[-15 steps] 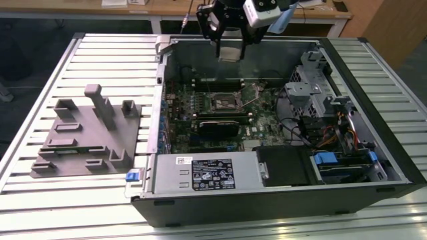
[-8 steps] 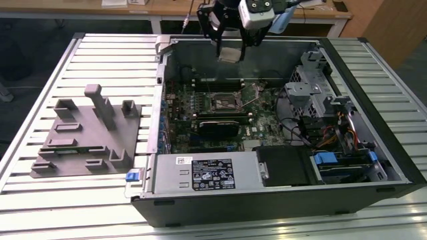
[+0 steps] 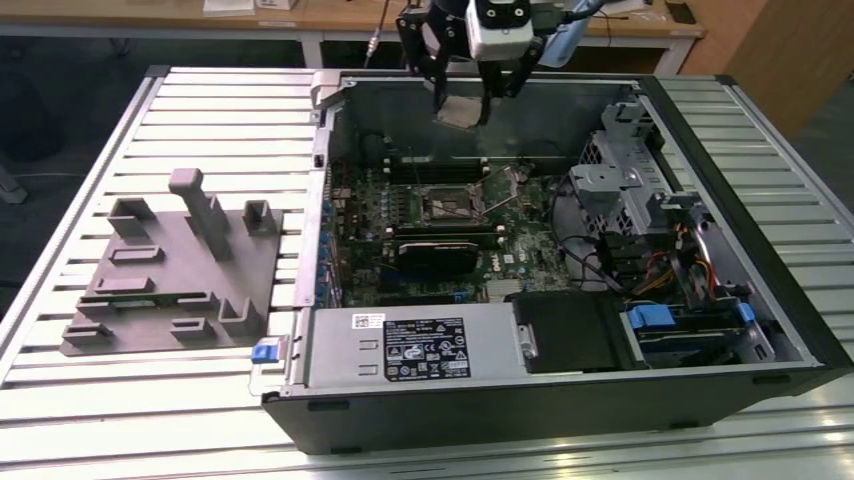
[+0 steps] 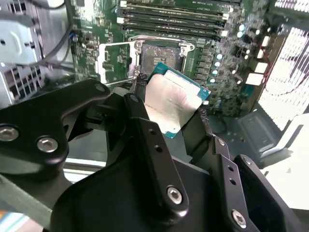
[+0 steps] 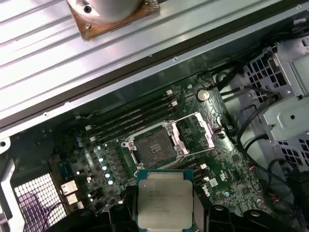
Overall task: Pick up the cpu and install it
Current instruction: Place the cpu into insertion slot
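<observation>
My gripper (image 3: 466, 105) hangs above the back wall of the open computer case (image 3: 781, 300), shut on the cpu (image 3: 463, 110). In the second wrist view the cpu (image 4: 175, 103) is a silvery square with a green edge, clamped between two black fingers (image 4: 137, 108). The first wrist view has the cpu (image 5: 165, 198) at the gripper (image 5: 165, 205), and beyond it the motherboard socket (image 5: 155, 148) lies open with its metal load plate (image 5: 195, 130) swung aside. The socket (image 3: 449, 207) is below and in front of the gripper. The same socket (image 4: 161, 55) appears past the chip in the second wrist view.
A grey fixture block (image 3: 180, 270) with upright posts stands on the slatted table at the exterior view's left. Inside the case are memory slots (image 5: 130, 118), a drive cage (image 3: 627, 165) with cables, and a power supply (image 3: 407, 345) at the front. A wooden desk (image 3: 334, 20) runs behind.
</observation>
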Motion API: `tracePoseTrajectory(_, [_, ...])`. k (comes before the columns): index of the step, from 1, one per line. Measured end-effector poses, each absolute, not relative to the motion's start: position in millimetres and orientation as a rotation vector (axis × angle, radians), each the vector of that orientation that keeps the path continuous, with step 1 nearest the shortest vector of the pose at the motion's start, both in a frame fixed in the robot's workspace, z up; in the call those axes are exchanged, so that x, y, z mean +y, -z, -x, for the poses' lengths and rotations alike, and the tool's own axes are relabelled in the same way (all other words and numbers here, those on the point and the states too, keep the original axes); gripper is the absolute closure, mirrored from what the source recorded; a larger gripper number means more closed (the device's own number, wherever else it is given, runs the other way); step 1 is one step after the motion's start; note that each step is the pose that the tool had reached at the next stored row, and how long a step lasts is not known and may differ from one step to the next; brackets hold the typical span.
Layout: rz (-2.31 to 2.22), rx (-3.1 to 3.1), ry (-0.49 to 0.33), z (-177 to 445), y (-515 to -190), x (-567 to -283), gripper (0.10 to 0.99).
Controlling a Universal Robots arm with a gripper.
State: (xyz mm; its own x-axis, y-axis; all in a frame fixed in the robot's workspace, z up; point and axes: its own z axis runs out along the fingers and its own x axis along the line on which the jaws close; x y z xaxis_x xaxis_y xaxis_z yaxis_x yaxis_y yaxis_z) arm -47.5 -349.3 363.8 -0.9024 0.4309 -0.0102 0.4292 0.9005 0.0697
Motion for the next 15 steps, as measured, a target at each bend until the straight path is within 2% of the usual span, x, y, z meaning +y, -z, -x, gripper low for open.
tracePoseTrajectory(15, [-1.08,2.912,-0.096,47.5,-361.1,-349.2,0.541])
